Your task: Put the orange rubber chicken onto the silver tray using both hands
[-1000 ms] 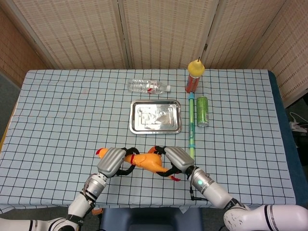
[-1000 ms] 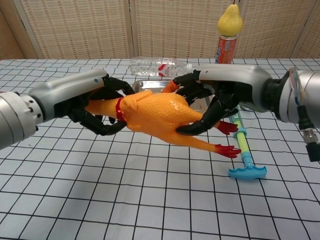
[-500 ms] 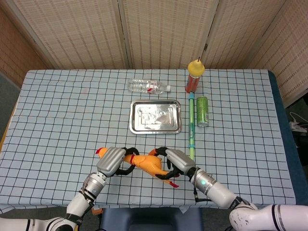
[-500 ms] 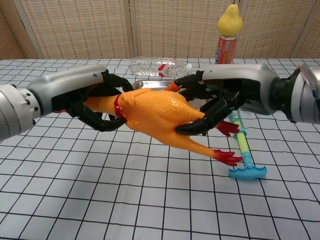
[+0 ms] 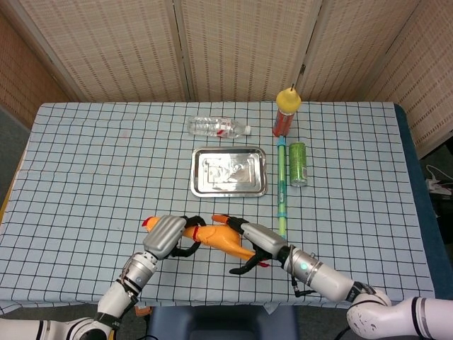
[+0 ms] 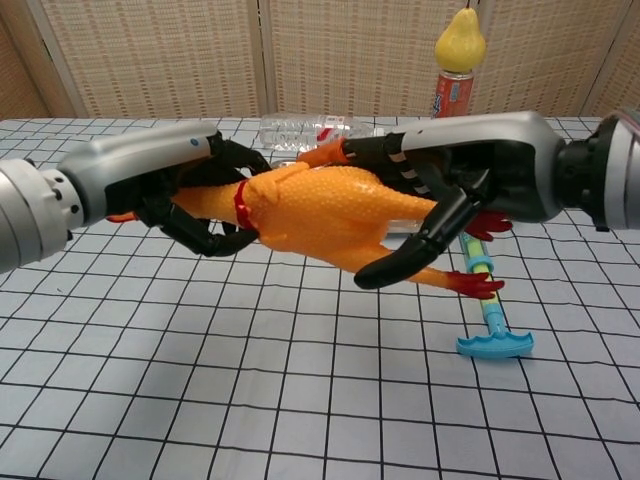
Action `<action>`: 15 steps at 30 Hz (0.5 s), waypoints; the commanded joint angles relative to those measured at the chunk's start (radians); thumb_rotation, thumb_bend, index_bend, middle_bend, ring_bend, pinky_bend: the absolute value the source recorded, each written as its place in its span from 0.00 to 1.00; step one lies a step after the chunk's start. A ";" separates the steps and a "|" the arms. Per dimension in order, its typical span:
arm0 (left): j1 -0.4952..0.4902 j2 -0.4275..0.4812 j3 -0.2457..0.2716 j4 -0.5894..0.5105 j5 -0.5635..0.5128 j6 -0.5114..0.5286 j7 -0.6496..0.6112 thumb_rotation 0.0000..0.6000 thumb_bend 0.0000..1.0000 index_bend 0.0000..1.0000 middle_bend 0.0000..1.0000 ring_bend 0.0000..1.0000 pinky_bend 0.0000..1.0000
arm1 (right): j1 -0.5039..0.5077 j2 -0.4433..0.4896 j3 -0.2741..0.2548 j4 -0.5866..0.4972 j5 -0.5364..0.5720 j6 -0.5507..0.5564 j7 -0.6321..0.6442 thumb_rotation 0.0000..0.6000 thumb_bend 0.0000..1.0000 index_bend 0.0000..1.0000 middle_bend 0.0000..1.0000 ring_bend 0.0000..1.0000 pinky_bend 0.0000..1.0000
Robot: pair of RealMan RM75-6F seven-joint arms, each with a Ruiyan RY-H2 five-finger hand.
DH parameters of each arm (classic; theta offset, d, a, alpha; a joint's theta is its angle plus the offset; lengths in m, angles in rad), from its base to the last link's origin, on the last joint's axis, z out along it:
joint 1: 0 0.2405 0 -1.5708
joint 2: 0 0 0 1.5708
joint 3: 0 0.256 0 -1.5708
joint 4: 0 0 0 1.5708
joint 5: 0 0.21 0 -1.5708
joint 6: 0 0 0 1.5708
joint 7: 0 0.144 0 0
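Both hands grip the rubber chicken (image 6: 320, 215) (left hand (image 6: 205, 205) at neck, right hand (image 6: 425, 215) under body); carry it level toward the silver tray (image 5: 229, 171).

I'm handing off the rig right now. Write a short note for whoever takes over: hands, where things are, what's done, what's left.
Left hand: grips the orange rubber chicken at its neck end.
Right hand: holds the chicken's body and leg end, fingers wrapped over and under it.
Chicken: lifted off the table, near the front edge, carried between both hands.
Silver tray: empty, farther back at mid-table, beyond the chicken.
Done: two-handed pickup.
Left: carry the chicken forward over the tray, lower it, release both hands. Watch the green stick lying right of the tray.
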 commanded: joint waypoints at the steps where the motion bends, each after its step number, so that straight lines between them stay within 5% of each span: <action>1: -0.003 -0.004 0.005 -0.006 0.005 0.003 0.004 1.00 0.73 0.82 0.66 0.48 0.57 | 0.010 -0.010 -0.001 0.006 0.019 -0.004 0.009 1.00 0.11 0.00 0.00 0.01 0.10; 4: -0.004 -0.006 0.008 -0.011 0.011 0.008 0.003 1.00 0.73 0.82 0.66 0.48 0.57 | 0.006 -0.029 0.001 0.013 0.013 0.030 0.005 1.00 0.20 0.10 0.12 0.19 0.48; 9: -0.005 -0.006 0.012 -0.011 0.011 0.009 -0.002 1.00 0.73 0.82 0.66 0.48 0.57 | -0.007 -0.055 0.006 0.016 0.002 0.082 0.022 1.00 0.31 0.66 0.56 0.65 0.92; 15: -0.005 0.003 0.010 -0.011 0.011 0.013 -0.016 1.00 0.73 0.82 0.66 0.48 0.58 | -0.015 -0.071 0.004 0.017 0.008 0.132 0.004 1.00 0.40 0.98 0.79 0.89 1.00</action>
